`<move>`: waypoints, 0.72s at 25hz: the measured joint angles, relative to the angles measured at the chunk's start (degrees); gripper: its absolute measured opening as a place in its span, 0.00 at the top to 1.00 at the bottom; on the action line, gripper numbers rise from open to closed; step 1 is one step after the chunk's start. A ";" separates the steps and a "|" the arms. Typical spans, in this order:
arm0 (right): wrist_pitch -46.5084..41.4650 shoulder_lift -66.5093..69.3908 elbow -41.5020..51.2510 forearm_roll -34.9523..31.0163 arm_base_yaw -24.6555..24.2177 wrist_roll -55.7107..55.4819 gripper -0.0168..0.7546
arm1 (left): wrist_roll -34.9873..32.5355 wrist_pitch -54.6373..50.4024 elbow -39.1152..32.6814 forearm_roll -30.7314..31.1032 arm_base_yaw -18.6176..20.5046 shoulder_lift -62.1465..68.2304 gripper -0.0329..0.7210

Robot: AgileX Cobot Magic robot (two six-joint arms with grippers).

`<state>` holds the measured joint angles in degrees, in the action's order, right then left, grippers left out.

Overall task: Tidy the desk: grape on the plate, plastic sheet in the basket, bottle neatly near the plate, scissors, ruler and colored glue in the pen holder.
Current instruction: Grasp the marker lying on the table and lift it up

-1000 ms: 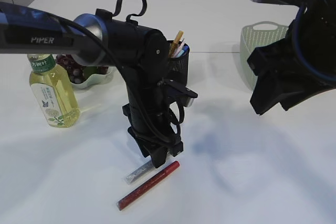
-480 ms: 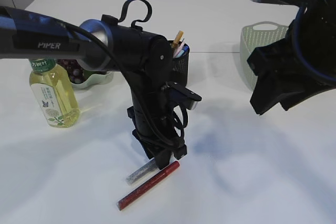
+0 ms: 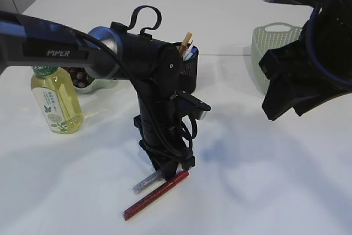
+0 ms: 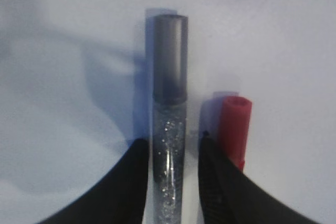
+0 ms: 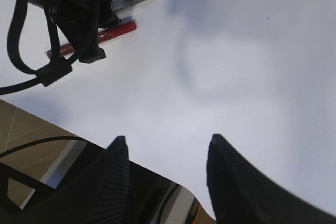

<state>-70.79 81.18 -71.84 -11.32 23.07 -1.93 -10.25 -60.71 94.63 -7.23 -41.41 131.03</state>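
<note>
At lower centre, your left gripper [image 4: 170, 169] straddles the silver glue tube [image 4: 169, 98], jaws narrow but not clamped; its right finger [image 4: 220, 182] may catch the red tube [image 4: 233, 129].

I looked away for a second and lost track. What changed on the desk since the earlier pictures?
The left claw came down over the silver glitter glue, its fingers now astride it, narrowing. The red glue, bottle, pen holder, basket and right claw stayed put.
</note>
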 joint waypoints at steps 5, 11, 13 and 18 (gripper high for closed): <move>0.00 0.00 0.00 0.00 0.00 0.00 0.48 | 0.00 0.04 0.04 0.96 0.00 0.04 0.87; 0.00 0.00 0.00 0.00 0.00 0.00 0.48 | -0.10 -0.21 0.13 1.06 0.00 0.04 0.91; 0.00 0.00 0.00 0.00 0.00 0.00 0.48 | -0.10 -1.01 0.17 1.06 0.00 0.04 0.91; 0.00 0.00 0.00 0.00 0.00 0.00 0.48 | -0.10 0.85 -2.46 0.79 0.33 -2.47 0.91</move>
<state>-70.79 81.18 -71.84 -11.32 23.07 -1.93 -10.34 -59.86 92.17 -6.44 -41.08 128.56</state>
